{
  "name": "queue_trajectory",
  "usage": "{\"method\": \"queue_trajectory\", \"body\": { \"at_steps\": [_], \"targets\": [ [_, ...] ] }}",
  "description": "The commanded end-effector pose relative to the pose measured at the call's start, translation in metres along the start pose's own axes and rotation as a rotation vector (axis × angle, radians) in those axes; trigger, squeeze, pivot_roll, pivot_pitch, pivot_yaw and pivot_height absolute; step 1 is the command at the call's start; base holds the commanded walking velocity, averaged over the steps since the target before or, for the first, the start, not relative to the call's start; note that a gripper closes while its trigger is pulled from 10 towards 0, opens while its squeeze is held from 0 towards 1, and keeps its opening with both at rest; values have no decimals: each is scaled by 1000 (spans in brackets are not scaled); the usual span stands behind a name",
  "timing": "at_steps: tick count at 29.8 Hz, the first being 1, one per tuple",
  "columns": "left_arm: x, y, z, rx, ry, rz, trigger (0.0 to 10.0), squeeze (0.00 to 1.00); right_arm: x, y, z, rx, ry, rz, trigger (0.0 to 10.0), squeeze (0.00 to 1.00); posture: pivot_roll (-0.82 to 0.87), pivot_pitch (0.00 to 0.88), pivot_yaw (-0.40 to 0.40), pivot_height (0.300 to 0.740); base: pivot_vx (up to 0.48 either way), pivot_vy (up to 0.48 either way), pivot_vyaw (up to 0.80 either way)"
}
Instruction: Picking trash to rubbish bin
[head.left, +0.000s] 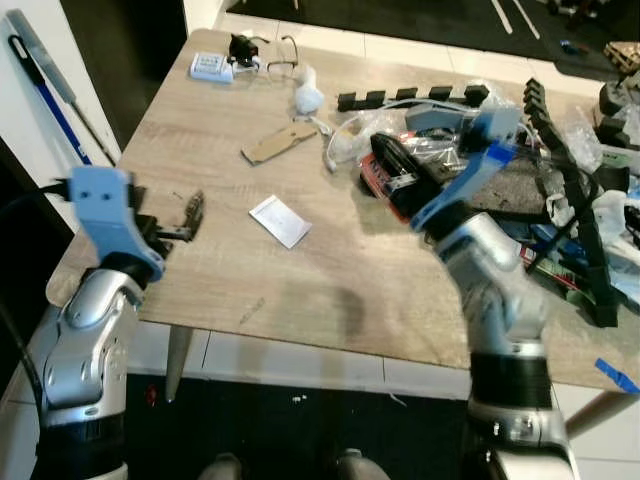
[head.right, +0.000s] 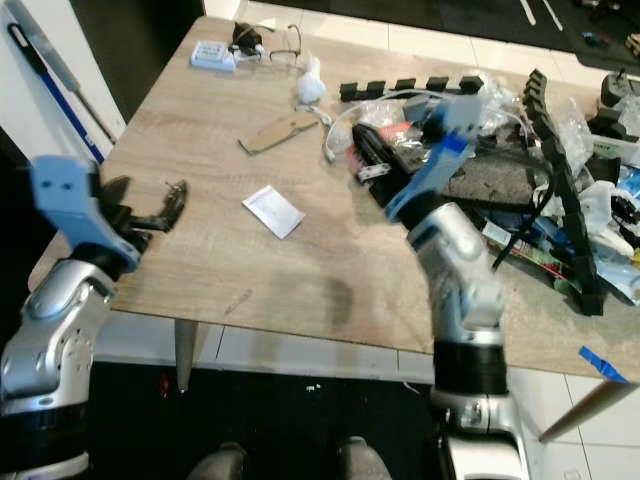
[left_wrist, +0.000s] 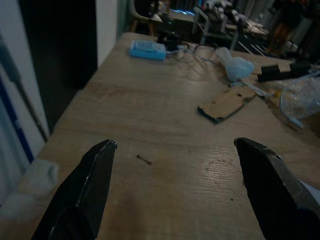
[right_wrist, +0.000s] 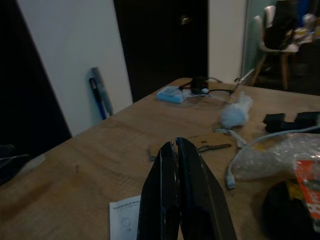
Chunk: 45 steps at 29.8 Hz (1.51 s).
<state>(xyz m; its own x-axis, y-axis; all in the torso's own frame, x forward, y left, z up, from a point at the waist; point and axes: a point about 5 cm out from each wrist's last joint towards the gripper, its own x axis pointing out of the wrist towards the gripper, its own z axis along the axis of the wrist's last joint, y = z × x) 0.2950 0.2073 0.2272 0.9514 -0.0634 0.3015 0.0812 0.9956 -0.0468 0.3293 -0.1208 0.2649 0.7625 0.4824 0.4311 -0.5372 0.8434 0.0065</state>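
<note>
A white paper slip (head.left: 280, 220) lies flat in the middle of the wooden table (head.left: 300, 290). Beyond it are a torn piece of cardboard (head.left: 280, 142) and a crumpled pale tissue (head.left: 308, 97). My left gripper (head.left: 186, 218) hovers over the table's left edge, open and holding nothing; the left wrist view has its fingers (left_wrist: 95, 175) spread wide, facing the cardboard (left_wrist: 227, 103). My right arm (head.left: 490, 290) reaches over the cluttered right half. My right gripper (right_wrist: 175, 146) is shut with nothing in it and points across the table, to the right of the paper slip (right_wrist: 125, 217).
A blue box (head.left: 210, 67) and glasses (head.left: 283, 50) sit at the far left corner. Black racks (head.left: 412, 97), a crinkled plastic bag (head.left: 355, 130), a red pack (head.left: 372, 182) and cables crowd the right side. A mop (head.left: 45, 75) leans on the left wall.
</note>
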Motion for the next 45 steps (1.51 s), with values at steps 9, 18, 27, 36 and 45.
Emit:
{"method": "queue_trajectory", "body": {
  "at_steps": [9,18,27,36,45],
  "targets": [
    [-4,-15,-17,74,105,39,10000,0,-14,-5,1,-119,-55,-107,1686,0,3,178,-75,740,0,0,0],
    [-8,-11,-8,51,18,146,10000,0,-27,-20,-12,-252,15,-254,10000,0,0,155,-63,740,0,0,0],
    [-10,-11,-3,139,-45,166,10000,0,-35,-19,-19,-269,7,-260,10000,0,2,130,-71,740,0,0,0],
    [-8,-11,-3,81,-80,203,10000,0,-41,-22,-24,-279,6,-280,10000,0,5,68,-68,740,0,0,0],
    [-2,-12,-4,103,-87,197,10000,0,-40,-26,-28,-290,19,-273,10000,0,8,69,-79,740,0,0,0]
  ]
}}
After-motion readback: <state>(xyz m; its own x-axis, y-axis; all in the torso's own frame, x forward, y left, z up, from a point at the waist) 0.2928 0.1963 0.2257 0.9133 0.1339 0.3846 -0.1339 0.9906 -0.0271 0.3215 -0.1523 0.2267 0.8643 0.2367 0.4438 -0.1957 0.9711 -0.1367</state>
